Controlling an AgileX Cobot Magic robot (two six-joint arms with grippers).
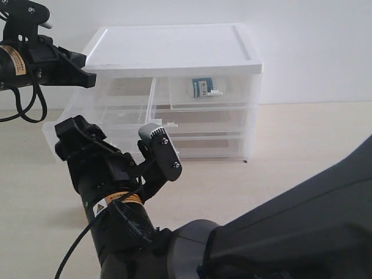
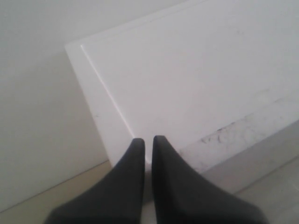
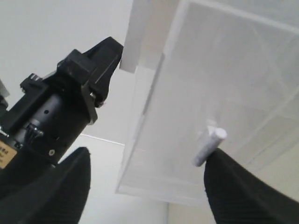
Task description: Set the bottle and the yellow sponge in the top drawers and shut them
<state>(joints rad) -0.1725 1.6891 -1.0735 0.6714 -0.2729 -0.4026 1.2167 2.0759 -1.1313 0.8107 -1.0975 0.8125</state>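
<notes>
- the bottle is lying inside the top right drawer. that drawer is shut flush with the cabinet, and we can see the teal body and white label through the plastic
- the top left drawer sticks well out from the cabinet front, toward the near left of the exterior view
- the plastic's too cloudy for us to tell what's in that open drawer, and we can't spot the yellow sponge in any view
- left gripper hangs at the cabinet's top left corner, right over the white lid. its fingers have only a thin slit between them and nothing's in there
- right gripper is spread wide and holding nothing, aimed up at the open drawer's front
- a little white clip handle sits between its fingers, just beside one fingertip, but we can't tell if they touch
- the cabinet sits on a pale table against a white wall
</notes>
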